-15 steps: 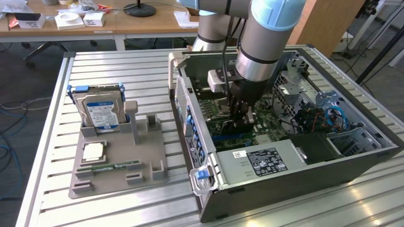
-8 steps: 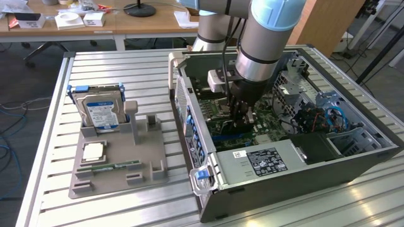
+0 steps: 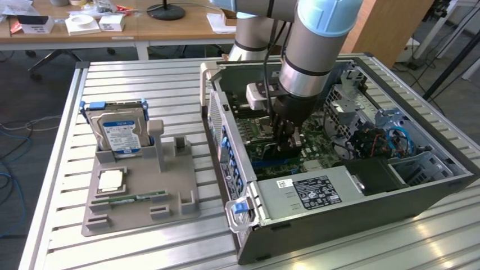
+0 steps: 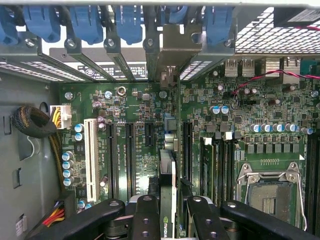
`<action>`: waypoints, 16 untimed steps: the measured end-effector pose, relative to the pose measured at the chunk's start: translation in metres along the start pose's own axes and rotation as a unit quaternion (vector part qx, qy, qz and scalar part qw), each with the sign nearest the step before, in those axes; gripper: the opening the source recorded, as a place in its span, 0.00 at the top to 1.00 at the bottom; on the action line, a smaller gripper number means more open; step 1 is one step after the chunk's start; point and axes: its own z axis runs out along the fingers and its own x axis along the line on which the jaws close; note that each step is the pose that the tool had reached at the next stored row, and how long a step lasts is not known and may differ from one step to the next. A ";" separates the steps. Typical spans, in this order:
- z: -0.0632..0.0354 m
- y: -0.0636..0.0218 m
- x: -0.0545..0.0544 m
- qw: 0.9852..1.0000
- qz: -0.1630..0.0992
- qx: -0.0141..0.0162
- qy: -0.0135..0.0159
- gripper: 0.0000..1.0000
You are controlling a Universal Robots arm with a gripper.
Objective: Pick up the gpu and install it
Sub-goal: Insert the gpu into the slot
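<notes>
1. Exterior view: the arm reaches down into the open computer case [image 3: 420, 185], which lies on its side on the slatted metal table [image 3: 135, 79]. The claw [image 3: 285, 147] is low over the motherboard [image 3: 318, 152], near the middle of the case.
2. In the wrist view the claw [image 4: 167, 210] is clamped on the gpu [image 4: 167, 200]; the black fingers [image 4: 145, 215] press on both sides of the thin card, which is seen edge-on with a logo on its top edge.
3. The gpu stands upright between the fingers and runs away from the claw toward the rear of the case, where its silver end bracket [image 4: 172, 50] sits among the slot covers.
4. The card's lower edge is down at the board, in line with the black expansion slots [image 4: 130, 155] just beside the claw. Whether it is fully seated cannot be told.
5. A white slot [image 4: 91, 157] lies farther to one side of the claw; the empty CPU socket [image 4: 270, 192] lies to the other side.
6. Blue retention clips [image 4: 87, 22] line the case's rear wall, beyond the bracket.
7. Well apart from the claw, outside the case, a grey holder tray [image 3: 143, 202] sits on the table. It carries a hard drive [image 3: 120, 132] standing upright, a RAM stick [image 3: 139, 198] standing on its long edge and a square chip [image 3: 111, 180].
</notes>
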 end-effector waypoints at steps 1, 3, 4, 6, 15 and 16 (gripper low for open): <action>0.0000 0.0000 0.000 1.000 0.000 0.000 0.000 0.74; 0.0000 0.0004 0.000 1.000 0.000 0.000 0.000 0.74; 0.0000 0.0005 0.000 1.000 0.000 0.000 0.000 0.74; 0.0000 0.0006 0.000 1.000 0.000 0.000 0.000 0.74; 0.0000 0.0006 0.000 1.000 0.000 0.000 0.000 0.74; 0.0000 0.0006 0.000 1.000 0.000 0.000 0.000 0.74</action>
